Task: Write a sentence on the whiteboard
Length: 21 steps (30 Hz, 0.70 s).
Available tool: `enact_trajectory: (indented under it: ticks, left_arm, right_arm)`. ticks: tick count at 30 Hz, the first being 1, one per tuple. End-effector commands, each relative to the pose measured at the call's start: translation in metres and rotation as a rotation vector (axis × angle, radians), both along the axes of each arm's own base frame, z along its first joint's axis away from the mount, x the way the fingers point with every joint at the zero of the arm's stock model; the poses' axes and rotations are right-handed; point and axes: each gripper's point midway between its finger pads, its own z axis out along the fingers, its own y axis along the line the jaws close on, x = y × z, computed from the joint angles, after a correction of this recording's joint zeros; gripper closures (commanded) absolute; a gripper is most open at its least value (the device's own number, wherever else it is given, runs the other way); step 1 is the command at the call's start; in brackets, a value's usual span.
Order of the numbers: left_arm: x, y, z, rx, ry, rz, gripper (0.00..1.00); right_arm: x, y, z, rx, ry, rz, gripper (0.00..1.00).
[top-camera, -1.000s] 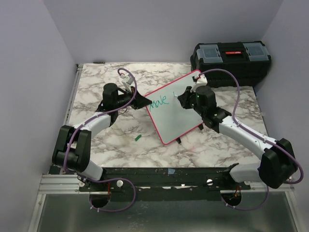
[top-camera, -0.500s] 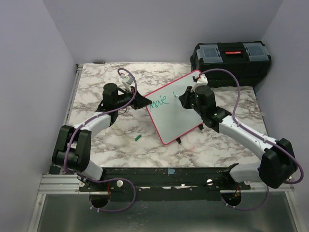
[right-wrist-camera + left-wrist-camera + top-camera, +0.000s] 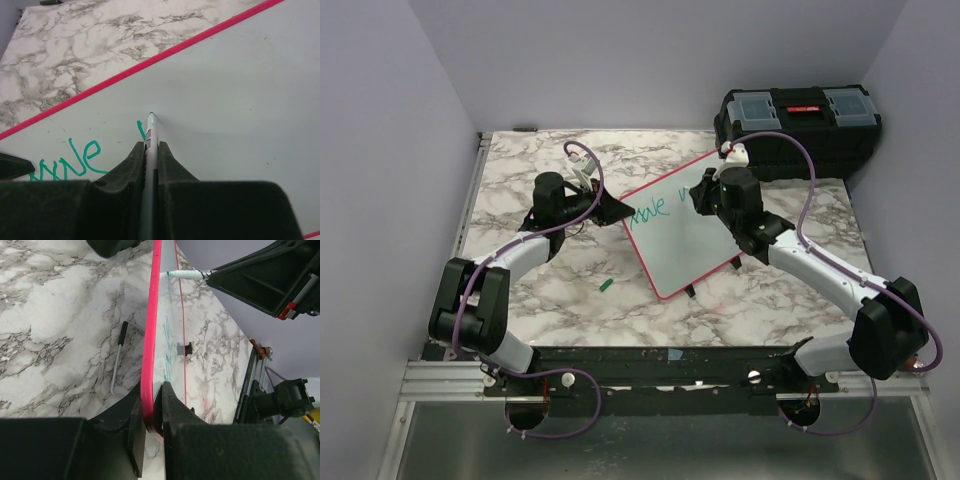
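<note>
While the left hand (image 3: pixel 152 401) pinches the whiteboard (image 3: pixel 672 250), right hand (image 3: pixel 151 149) tight around a marker (image 3: pixel 151 126).

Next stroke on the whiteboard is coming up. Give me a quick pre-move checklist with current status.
1. Board grip: left gripper shut on the whiteboard frame, board held tilted: ok.
2. Pen grip: right gripper shut on the marker: ok.
3. Marker tip meets the board just right of the green writing: ok.
4. Blank board beyond the tip: ok.
5. Tip pressure: cannot tell.
</note>
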Motion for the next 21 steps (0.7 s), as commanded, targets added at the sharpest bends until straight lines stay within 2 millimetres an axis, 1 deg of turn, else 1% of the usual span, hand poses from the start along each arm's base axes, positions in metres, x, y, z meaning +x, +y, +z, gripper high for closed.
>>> enact_trajectory:
  ticks: [1,4,7,11,15,21]
  left_arm:
    - [0.002,-0.003,0.001,0.045,-0.141,-0.049,1.0]
    - [0.003,-0.003,0.001,0.045,-0.14,-0.049,1.0]
    - [0.003,-0.003,0.001,0.044,-0.14,-0.05,1.0]
    - [0.002,-0.003,0.001,0.043,-0.141,-0.05,1.0]
    - [0.002,-0.003,0.001,0.044,-0.14,-0.049,1.0]
    - [0.001,-0.003,0.003,0.045,-0.143,-0.049,1.0]
  right_arm:
    - [-0.005,-0.006,-0.016,-0.035,0.036,-0.013,0.99]
    - [-0.011,-0.01,-0.021,-0.04,0.044,-0.011,0.99]
    - [-0.02,-0.019,-0.032,-0.066,0.073,-0.024,0.99]
    - [-0.026,-0.022,-0.033,-0.064,0.076,-0.022,0.99]
    - [-0.023,-0.025,-0.031,-0.068,0.068,-0.044,0.99]
    - [-0.008,-0.022,-0.019,-0.071,0.041,-0.073,0.99]
